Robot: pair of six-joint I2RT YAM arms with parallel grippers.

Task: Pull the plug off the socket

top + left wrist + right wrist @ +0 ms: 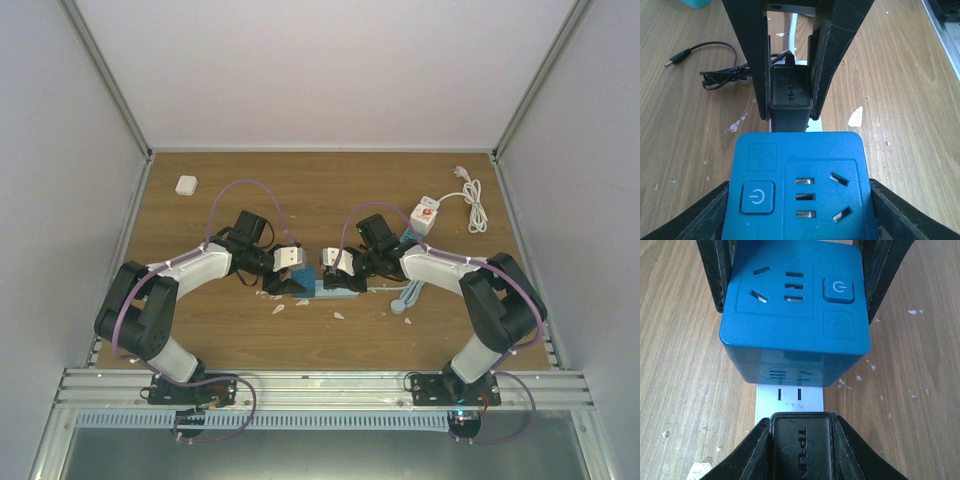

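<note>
**Left gripper on socket, right gripper on plug: pull could drag both**

Closest to the left wrist lens: left gripper (799,222), clenched on both flanks of the blue socket (800,170), button face up. Just beyond the socket, black plug (790,92), pinched by right gripper (789,107). Left of the socket and well apart, loose black cable (715,67) lying on the table (910,75).

From the right wrist: plug lowest in frame, grasped on both sides. Socket straight ahead, with a white slotted plate (790,396) showing between the two. Pins hidden; seated or free, cannot tell.

From above: both grippers meeting at the socket, mid-table. Behind and right of the socket, well apart, a white power strip (427,215).

Judged risks:
- Socket dragged along with the plug, through a slipping left grip on smooth blue sides.
- Pins binding or bending, through an off-axis pull.
- Right fingers skidding off the glossy casing against a stiff joint.
- Loose cable catching during the pull.
</note>
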